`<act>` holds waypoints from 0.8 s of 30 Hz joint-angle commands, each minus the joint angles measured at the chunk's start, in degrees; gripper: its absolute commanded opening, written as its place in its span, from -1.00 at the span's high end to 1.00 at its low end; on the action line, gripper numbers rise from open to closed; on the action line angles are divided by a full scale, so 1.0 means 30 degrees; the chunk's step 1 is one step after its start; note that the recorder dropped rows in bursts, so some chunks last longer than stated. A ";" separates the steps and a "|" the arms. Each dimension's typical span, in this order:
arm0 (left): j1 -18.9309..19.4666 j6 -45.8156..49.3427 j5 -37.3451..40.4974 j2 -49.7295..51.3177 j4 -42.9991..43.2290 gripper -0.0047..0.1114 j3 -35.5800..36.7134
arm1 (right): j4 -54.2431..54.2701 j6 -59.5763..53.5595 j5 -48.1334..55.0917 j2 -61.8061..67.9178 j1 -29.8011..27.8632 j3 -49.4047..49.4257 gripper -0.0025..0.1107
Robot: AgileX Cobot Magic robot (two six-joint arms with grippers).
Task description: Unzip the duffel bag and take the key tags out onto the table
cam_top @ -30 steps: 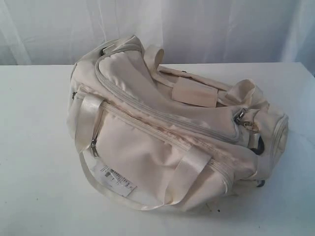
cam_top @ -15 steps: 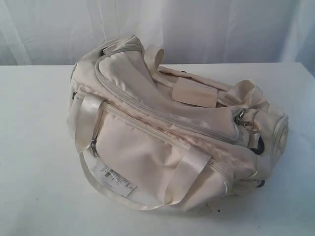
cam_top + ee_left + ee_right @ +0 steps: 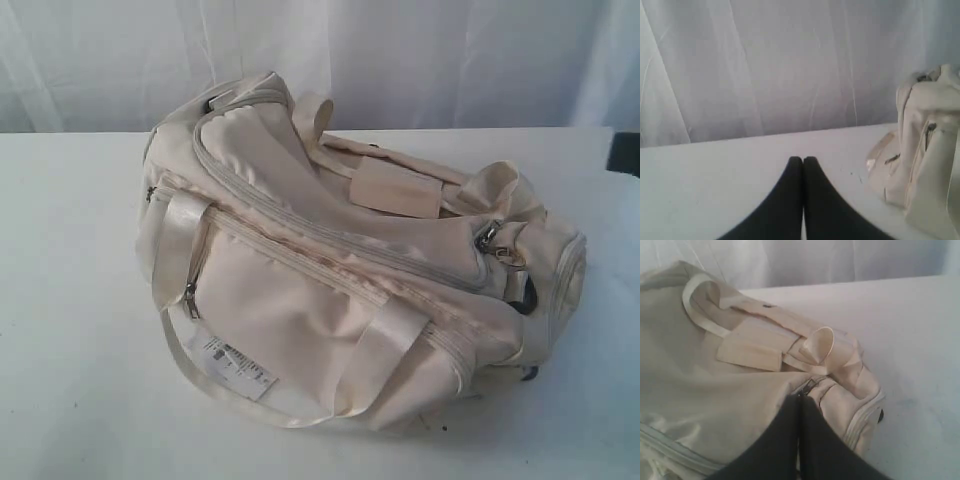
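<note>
Duffel bag (image 3: pixel 330 270) zipped, centre frame; bare table (image 3: pixel 70 300) wide at left, narrow along right edge; left gripper (image 3: pixel 802 160) and right gripper (image 3: pixel 800 399) both pressed closed.

The cream-white bag (image 3: pixel 330 270) lies slumped near the middle of the white counter (image 3: pixel 70 380), its length slanting across it. Its grey top zip (image 3: pixel 330 238) is closed. The satin straps (image 3: pixel 385 335) lie limp, and a white paper label (image 3: pixel 238 366) hangs at its front.

white curtain (image 3: pixel 420 60), hanging in soft folds
</note>
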 commanded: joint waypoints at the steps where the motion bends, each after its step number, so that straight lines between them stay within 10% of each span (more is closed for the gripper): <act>1: -0.0158 -0.3185 -0.3112 -0.0057 -0.0060 0.92 0.0084 | -0.0183 -0.1616 0.2051 0.4815 0.0115 -0.2716 0.96; 11: -0.0158 -0.6676 -0.8303 -0.0057 -0.0060 0.92 0.0084 | -0.0534 -0.2347 0.3712 1.2832 0.0115 -0.7939 0.90; 19: -0.0158 -0.7020 -0.8444 -0.0057 -0.0060 0.92 0.0084 | -0.1865 -0.2381 0.2979 1.5876 0.0115 -1.0086 -0.05; 24: -0.0158 -0.7086 -0.7365 -0.0057 -0.0024 0.92 0.0084 | -0.3512 -0.2029 0.2560 1.7355 0.0115 -1.0228 -0.12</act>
